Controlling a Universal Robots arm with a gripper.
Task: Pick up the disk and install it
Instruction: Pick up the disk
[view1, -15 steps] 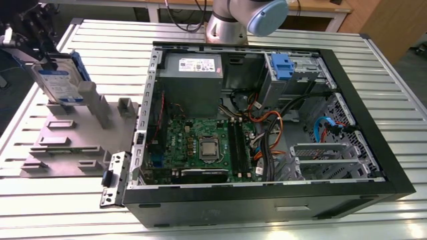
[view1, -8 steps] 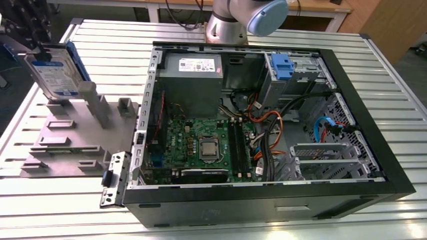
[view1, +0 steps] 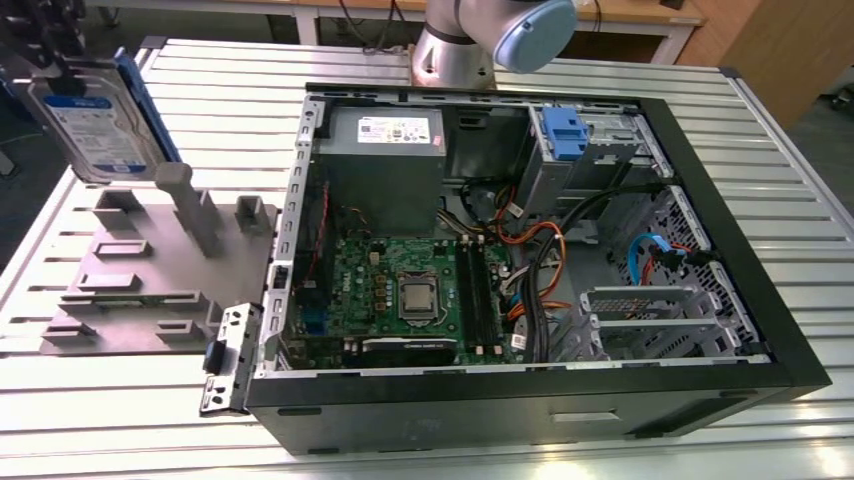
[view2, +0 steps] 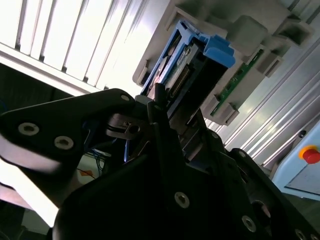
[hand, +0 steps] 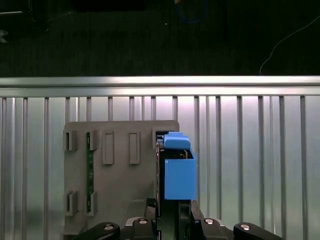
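One disk (view1: 94, 120), clamped in the end effector (hand: 172, 212) at ten o'clock from the case (view1: 534, 390), seems rigid, dense, shock-sensitive; hold its edges.

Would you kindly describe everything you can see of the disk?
The disk is a flat silver-grey metal slab with a white-and-blue label and blue plastic side rails. It stands on edge, slightly tilted, over the grey fixture at the exterior view's left, outside the computer case, clamped by the gripper.
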